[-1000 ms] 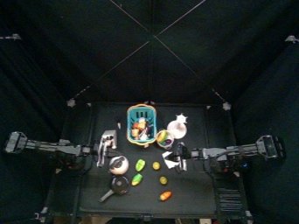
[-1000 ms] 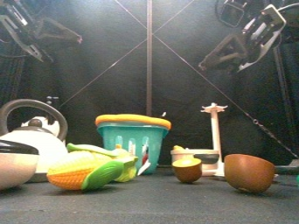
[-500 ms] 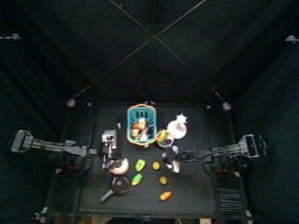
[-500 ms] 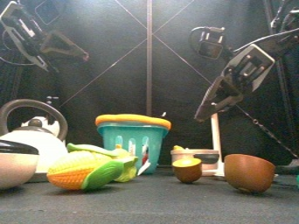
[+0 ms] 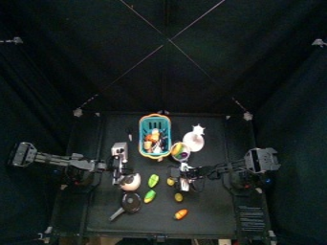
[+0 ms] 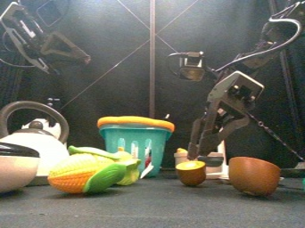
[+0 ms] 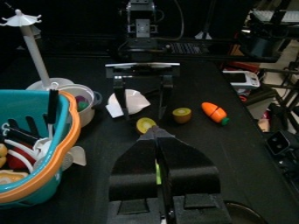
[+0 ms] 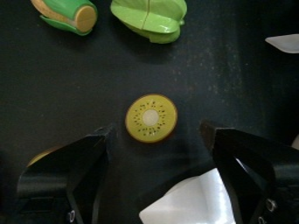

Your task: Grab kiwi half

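Observation:
The kiwi half lies cut face up on the black table, round and yellow-green with a ring of dark seeds. My right gripper hangs just above it, open, with one jaw on either side of the fruit and nothing held. In the top view the right gripper sits just right of the kiwi half. In the front view the right gripper hangs low near the table. The left wrist view shows the kiwi half beyond my shut, empty left gripper, which rests at the left.
A teal basket stands at the back with a white stand to its right. A kettle, corn and a green piece lie left. A second kiwi half and a carrot are nearby.
The right arm has swung in from the right and come down from high above to just over the kiwi half. The left arm has come down a little.

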`<state>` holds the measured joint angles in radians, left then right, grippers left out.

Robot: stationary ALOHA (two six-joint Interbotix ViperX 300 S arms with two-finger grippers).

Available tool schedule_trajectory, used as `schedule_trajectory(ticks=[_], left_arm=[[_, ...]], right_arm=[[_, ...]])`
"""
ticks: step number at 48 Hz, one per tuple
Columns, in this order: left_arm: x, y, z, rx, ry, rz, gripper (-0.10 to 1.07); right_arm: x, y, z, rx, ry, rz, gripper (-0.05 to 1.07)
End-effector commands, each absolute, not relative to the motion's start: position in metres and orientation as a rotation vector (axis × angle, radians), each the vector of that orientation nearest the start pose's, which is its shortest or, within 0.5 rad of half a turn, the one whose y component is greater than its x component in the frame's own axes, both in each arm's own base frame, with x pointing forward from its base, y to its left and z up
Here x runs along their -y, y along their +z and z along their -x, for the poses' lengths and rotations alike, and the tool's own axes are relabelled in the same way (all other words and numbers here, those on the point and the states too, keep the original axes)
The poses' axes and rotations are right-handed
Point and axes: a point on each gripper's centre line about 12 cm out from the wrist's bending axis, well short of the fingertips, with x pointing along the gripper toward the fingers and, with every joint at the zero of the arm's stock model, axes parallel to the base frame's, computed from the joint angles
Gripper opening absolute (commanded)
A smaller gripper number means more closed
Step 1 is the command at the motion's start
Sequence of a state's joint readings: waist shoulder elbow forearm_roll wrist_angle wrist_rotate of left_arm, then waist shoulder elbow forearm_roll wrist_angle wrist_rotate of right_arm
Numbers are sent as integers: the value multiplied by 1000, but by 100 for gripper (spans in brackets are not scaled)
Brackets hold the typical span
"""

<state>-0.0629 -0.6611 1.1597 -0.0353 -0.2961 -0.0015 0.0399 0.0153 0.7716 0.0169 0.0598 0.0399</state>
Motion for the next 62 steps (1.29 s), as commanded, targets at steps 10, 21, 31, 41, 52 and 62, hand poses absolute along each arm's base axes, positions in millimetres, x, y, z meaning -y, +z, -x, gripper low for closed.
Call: schedule_trajectory(ticks=[10, 21, 31, 41, 52, 62], left_arm=[[15, 243, -246, -170, -50, 30, 24], [15, 242, -246, -174, -50, 30, 24], [15, 242, -246, -174, -50, 30, 24], [15, 244, -246, -168, -52, 30, 24], [14, 250, -243, -142, -51, 31, 24], [14, 249, -241, -141, -51, 31, 24]], right_arm=[[-17, 121, -377, -856, 35, 11, 103], [-17, 114, -382, -897, 38, 21, 101], [-19, 116, -382, -892, 46, 33, 85], [-22, 125, -382, -870, 54, 41, 65], [-36, 152, -381, -798, 99, 81, 63], [-37, 157, -381, -785, 105, 94, 63]])
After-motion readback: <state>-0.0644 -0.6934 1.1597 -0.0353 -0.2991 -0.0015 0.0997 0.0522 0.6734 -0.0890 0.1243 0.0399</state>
